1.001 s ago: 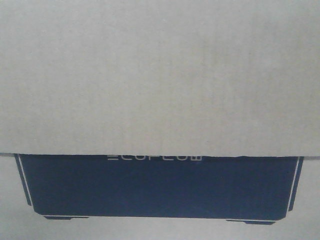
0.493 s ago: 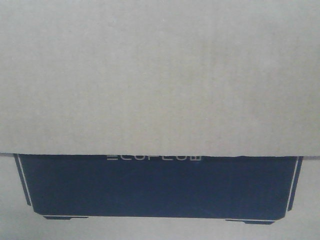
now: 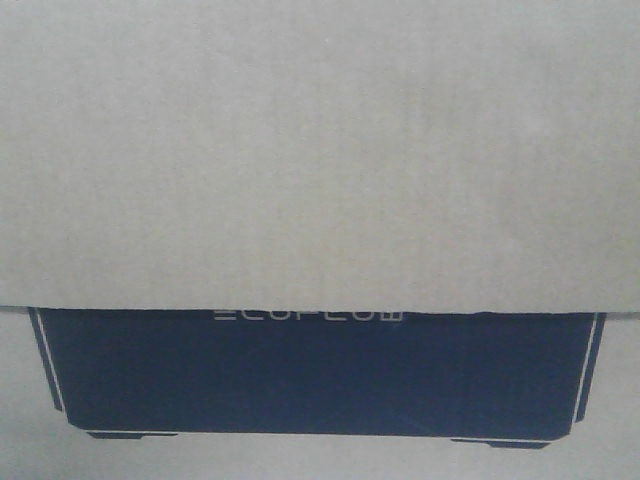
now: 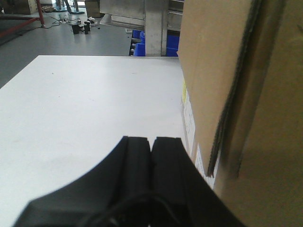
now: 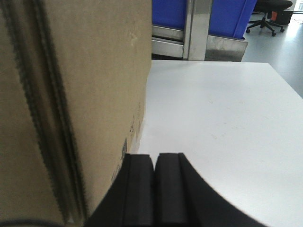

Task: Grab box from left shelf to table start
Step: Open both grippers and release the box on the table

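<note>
The box (image 3: 320,150), plain tan cardboard, fills the upper part of the front view. In the left wrist view its side (image 4: 213,71) stands on the white table (image 4: 85,104), right of my left gripper (image 4: 151,139). That gripper is shut and empty, close beside the box's side. In the right wrist view the box (image 5: 94,71) stands left of my right gripper (image 5: 154,155), which is also shut and empty, close beside it over the table (image 5: 222,113). I cannot tell whether either gripper touches the box.
A cardboard box with a navy ECOFLOW panel (image 3: 320,370) shows below the plain face in the front view. Metal shelving with blue bins stands beyond the table's far edge (image 4: 155,23) (image 5: 199,28). An office chair (image 5: 267,12) stands on the floor at the far right.
</note>
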{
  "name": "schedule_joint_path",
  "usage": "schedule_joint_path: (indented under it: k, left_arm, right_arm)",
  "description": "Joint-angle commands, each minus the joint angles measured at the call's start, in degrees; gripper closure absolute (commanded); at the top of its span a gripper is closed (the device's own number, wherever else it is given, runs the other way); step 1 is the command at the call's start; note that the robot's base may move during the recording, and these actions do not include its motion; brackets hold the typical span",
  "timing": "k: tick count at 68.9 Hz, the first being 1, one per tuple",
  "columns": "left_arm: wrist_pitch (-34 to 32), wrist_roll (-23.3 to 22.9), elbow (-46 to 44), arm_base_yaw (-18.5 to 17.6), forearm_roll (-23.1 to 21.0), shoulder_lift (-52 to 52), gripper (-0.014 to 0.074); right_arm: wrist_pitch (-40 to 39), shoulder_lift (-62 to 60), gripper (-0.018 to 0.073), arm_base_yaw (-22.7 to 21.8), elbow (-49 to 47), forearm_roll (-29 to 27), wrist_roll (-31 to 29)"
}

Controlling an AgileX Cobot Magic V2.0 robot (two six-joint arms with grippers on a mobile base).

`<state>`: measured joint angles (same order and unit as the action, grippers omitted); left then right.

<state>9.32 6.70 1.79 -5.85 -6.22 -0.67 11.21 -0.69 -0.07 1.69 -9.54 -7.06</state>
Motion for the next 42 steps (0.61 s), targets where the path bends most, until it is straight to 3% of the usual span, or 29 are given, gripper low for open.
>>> schedule_joint_path:
  k: [1,42]
  left_arm:
    - [-5.3,0.1,-0.2,0.2,-0.5,-0.8,0.0696]
    - [-5.3,0.1,-0.2,0.2,-0.5,-0.8,0.0696]
  right_arm:
    - [-5.5,-0.4,0.0503,-0.3,0.2,0.4,-0.1]
    - [-5.5,-0.4,0.0503,-0.3,0.2,0.4,-0.1]
